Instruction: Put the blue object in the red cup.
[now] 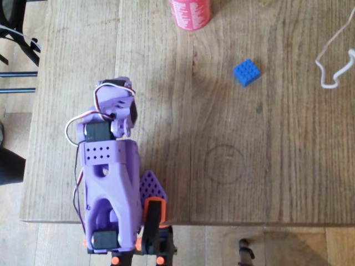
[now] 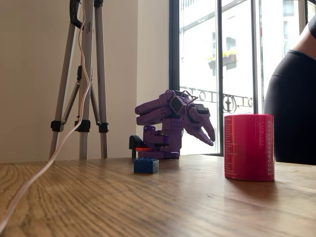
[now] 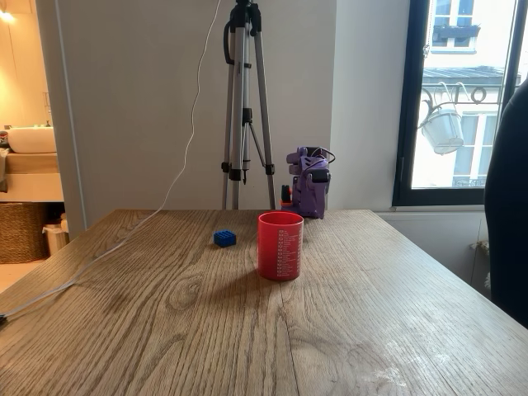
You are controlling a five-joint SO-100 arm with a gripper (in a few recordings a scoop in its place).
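Wooden table (image 3: 346,330), tripod (image 3: 245,107), bright window (image 3: 466,99)

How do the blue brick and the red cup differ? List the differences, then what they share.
Colour: the blue brick is bright blue; the red cup is red-pink with small white markings.
Shape: the brick is square and flat with studs on top; the cup is a tall cylinder, open at the top.
Size: the brick is far lower and narrower than the cup.
Shared: both stand on the wooden table, apart from each other and untouched by the gripper.

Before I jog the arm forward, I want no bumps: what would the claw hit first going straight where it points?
Probably the bare table. The claw points forward and down; the blue brick and red cup sit off that line, though depth is unclear.
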